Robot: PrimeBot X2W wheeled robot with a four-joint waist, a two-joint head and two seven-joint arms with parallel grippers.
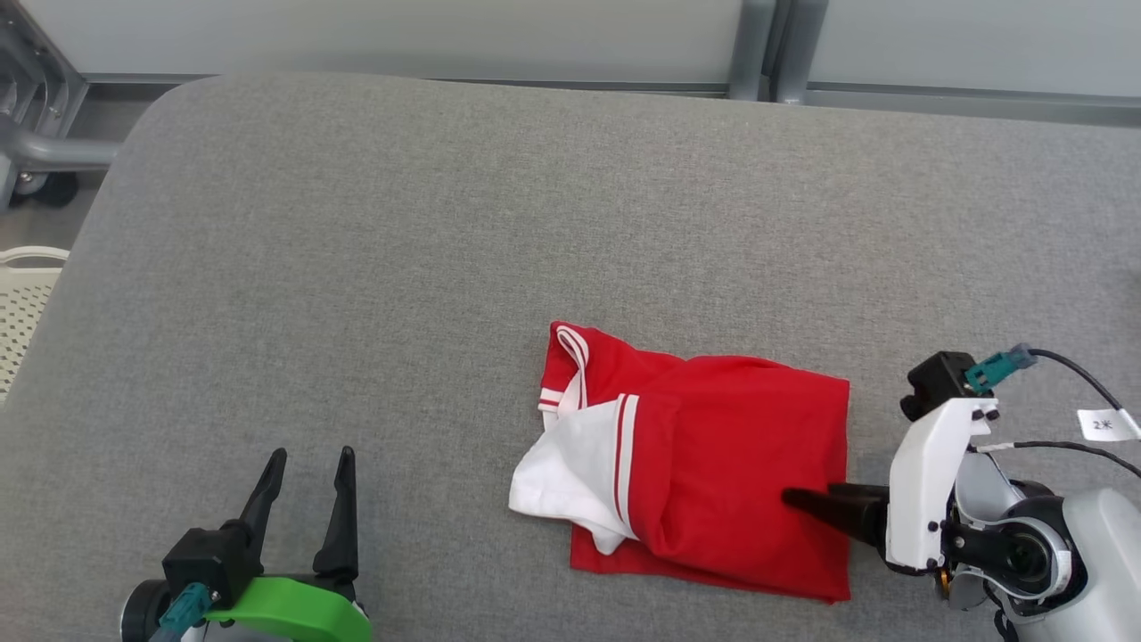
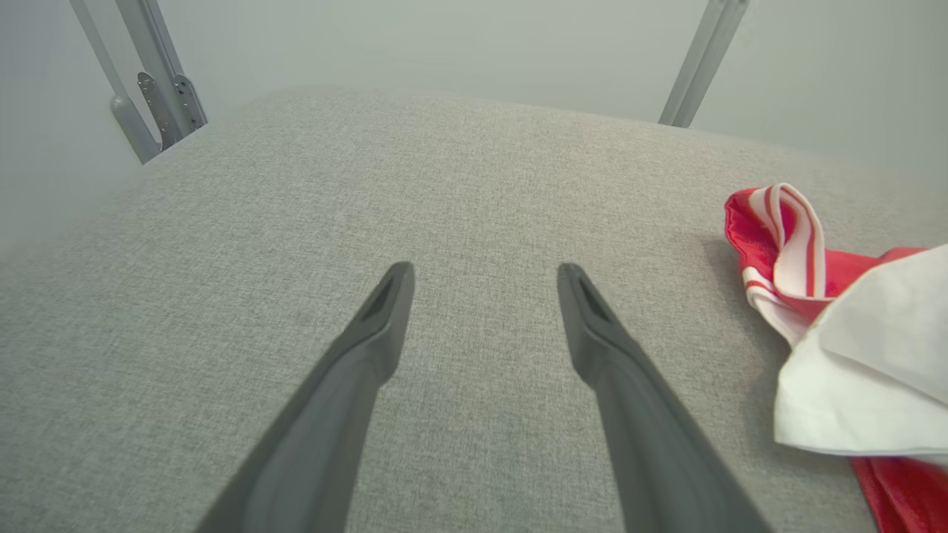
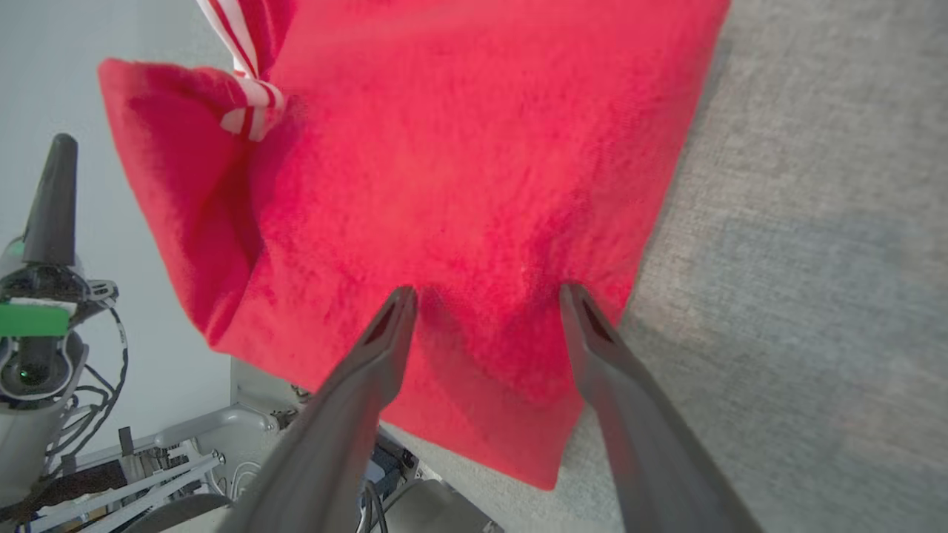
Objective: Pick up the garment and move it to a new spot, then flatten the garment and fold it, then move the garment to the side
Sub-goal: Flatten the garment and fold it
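Folded red garment (image 1: 731, 464) with white striped trim lies on the grey upholstered surface (image 1: 428, 232), near and right of centre. Right gripper (image 3: 489, 295), fingers spread, has its tips at the garment's right edge. Left gripper (image 1: 312, 455), likewise spread, hovers near left, apart. Pale perforated basket (image 1: 22, 303) at the left edge; its contents cannot be seen.

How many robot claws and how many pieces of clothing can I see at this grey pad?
Grippers: 2, the left gripper and the right gripper, both open.
Garments: 1, the red and white garment.
Total: 3.
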